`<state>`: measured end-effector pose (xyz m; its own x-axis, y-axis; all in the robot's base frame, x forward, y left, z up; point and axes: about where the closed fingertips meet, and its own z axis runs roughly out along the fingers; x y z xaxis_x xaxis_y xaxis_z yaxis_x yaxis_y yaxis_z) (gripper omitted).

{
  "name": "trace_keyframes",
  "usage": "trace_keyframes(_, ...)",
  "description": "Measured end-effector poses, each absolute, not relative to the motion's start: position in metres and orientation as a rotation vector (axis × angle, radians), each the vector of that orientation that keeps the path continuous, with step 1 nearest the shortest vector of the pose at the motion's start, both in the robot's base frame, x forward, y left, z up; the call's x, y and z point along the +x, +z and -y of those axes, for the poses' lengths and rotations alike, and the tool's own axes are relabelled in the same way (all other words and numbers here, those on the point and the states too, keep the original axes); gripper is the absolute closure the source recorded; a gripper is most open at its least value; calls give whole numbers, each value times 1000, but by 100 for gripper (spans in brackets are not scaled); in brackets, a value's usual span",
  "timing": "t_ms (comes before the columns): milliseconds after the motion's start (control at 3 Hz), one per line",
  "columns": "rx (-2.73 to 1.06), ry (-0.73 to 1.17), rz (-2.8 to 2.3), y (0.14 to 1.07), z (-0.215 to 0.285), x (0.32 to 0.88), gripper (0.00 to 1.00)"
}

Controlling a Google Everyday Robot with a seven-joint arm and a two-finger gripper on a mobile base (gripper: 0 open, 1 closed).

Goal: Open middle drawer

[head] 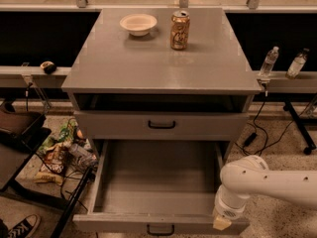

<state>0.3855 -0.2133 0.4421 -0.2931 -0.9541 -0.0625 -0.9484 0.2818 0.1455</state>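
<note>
Gripper sits low at the cabinet's front right, right at the front right corner of the middle drawer. It hangs off the white arm that reaches in from the cabinet's right. Clenched or released, I can't tell from here. My read is that it's parked at that corner, well aside of the small black loop handle, because the front edge gives it something to drag on. The drawer juts well out of the cabinet front, grey and shallow, nothing inside but plain metal floor, so I'd call it open or nearly so. Above it, the similarly handled drawer sits flush and closed. On the cabinet top are a soda can and a white bowl.
</note>
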Motion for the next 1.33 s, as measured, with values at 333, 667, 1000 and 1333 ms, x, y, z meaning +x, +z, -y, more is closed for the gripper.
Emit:
trace_keyframes(333,1826,-278,2476,441,213,371,100)
trace_keyframes(667,1826,-278,2475,441,213,371,100)
trace_keyframes(1000,1804,-313,2443,440,212,347,100)
trace_keyframes(1333,1802,-322,2434,441,212,342,100)
